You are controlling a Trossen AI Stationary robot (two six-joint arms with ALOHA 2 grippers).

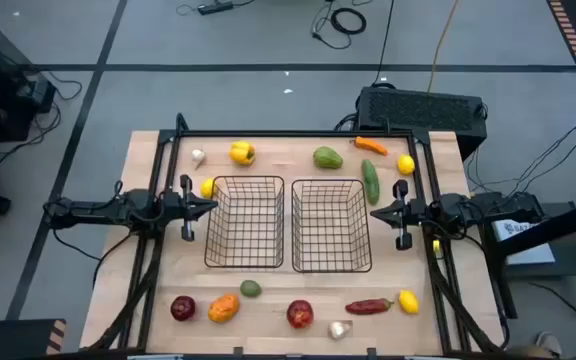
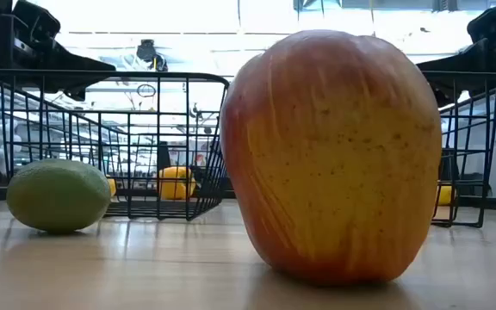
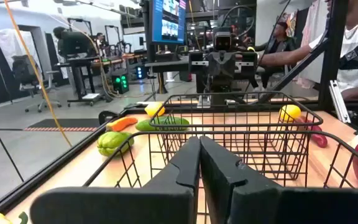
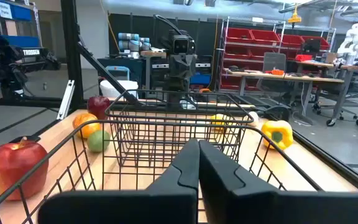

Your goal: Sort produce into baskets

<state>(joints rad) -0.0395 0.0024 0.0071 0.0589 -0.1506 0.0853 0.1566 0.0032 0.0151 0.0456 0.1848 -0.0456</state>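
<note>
Two black wire baskets, the left basket (image 1: 245, 179) and the right basket (image 1: 331, 181), stand side by side mid-table with nothing in them. Produce lies in a far row: garlic (image 1: 198, 156), yellow pepper (image 1: 242, 152), green chayote (image 1: 327, 157), orange pepper (image 1: 371, 145), lemon (image 1: 405, 165), cucumber (image 1: 370, 181). A near row holds apples (image 1: 182, 307) (image 1: 299, 314), a mango (image 1: 224, 307) and a green fruit (image 1: 251, 289). My left gripper (image 1: 214, 205) is shut and empty at the left basket's outer side. My right gripper (image 1: 371, 213) is shut and empty at the right basket's outer side.
A lemon (image 1: 207, 187) lies just beyond my left gripper. A red chili (image 1: 368, 306), a lemon (image 1: 408, 301) and a garlic bulb (image 1: 339, 328) lie near the front edge. In the low view a red apple (image 2: 334, 155) fills the foreground. People show beyond the table.
</note>
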